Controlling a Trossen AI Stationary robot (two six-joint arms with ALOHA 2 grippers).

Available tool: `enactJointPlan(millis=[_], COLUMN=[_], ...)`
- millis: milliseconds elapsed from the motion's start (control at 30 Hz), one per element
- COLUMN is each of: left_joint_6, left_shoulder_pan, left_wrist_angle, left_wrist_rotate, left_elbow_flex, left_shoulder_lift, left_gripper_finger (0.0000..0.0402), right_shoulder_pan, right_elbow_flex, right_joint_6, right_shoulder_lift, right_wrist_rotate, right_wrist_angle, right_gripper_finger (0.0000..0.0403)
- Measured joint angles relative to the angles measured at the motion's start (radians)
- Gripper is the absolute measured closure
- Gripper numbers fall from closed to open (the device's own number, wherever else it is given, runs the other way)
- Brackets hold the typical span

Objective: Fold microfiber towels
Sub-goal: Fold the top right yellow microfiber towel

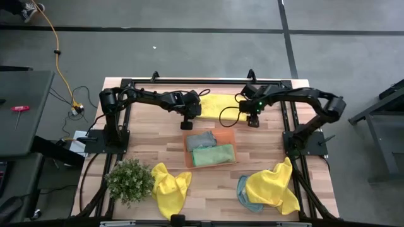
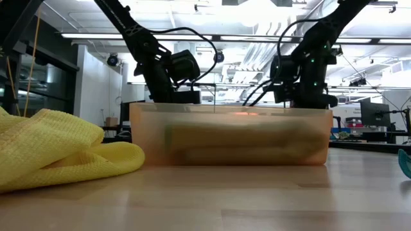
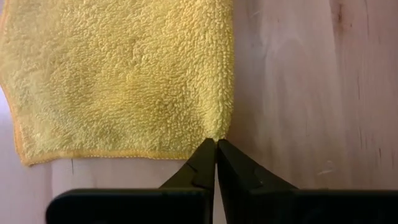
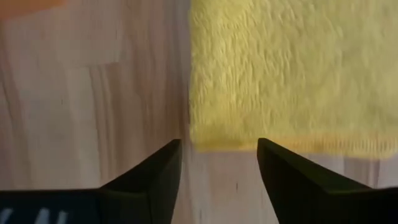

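A yellow microfiber towel (image 1: 218, 106) lies flat on the wooden table at the far middle, between my two grippers. My left gripper (image 3: 216, 144) is shut at the towel's near left corner. My right gripper (image 4: 219, 144) is open over the towel's near right corner (image 4: 208, 140), one finger on either side of it and touching nothing. In the low view the orange tray (image 2: 231, 138) hides both grippers' fingers. My left gripper pinches the yellow towel's near left corner (image 3: 217, 132) between its two shut fingertips. The fingers slant steeply down from above. One layer or several, I cannot tell. The rest of the towel lies flat on the table.
The orange tray (image 1: 188, 150) at the table's middle holds a folded grey-blue towel (image 1: 201, 139) and a folded green one (image 1: 213, 155). Crumpled yellow towels lie near left (image 1: 170, 189) and near right (image 1: 273, 186), the latter over a blue one (image 1: 243, 194). A potted plant (image 1: 129, 180) stands near left.
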Motion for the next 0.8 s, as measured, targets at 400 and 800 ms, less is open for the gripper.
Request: enactJointPlan(millis=[400, 800], left_joint_6=[-0.032, -0.065], left_shoulder_pan=[0.000, 0.000], left_wrist_angle=[-0.003, -0.017], left_wrist_rotate=[0.001, 0.001], left_elbow_flex=[0.000, 0.000], left_shoulder_lift=[0.000, 0.000], left_gripper_finger=[0.0401, 0.0401], right_shoulder_pan=[0.073, 0.077], right_elbow_flex=[0.000, 0.004], right_joint_6=[-0.113, -0.011], right_shoulder_lift=[0.080, 0.120], right_wrist_rotate=[0.039, 0.104], right_wrist_angle=[0.043, 0.043], right_gripper_finger=[0.0241, 0.0365])
